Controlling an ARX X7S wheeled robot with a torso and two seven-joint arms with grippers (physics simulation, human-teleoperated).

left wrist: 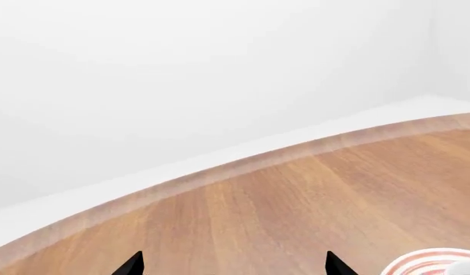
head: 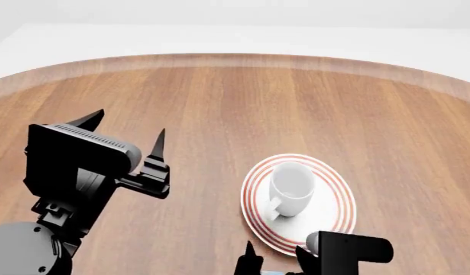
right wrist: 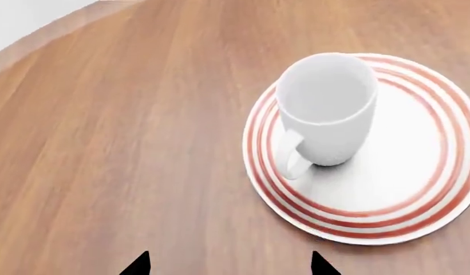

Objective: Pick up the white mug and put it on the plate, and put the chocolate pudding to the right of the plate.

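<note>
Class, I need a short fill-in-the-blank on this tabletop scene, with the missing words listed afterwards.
1. The white mug stands upright on the ____.
2. The plate's rim carries thin rings coloured ____.
3. The left gripper holds ____.
4. The table has a surface of ____.

Missing words: plate; red; nothing; wood

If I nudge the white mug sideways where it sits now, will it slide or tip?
The white mug stands upright on the plate, and both look glossy, so it would probably slide rather than tip. It looks rigid ceramic, likely breakable. Its handle sticks out, so an off-centre push may spin it.
</note>
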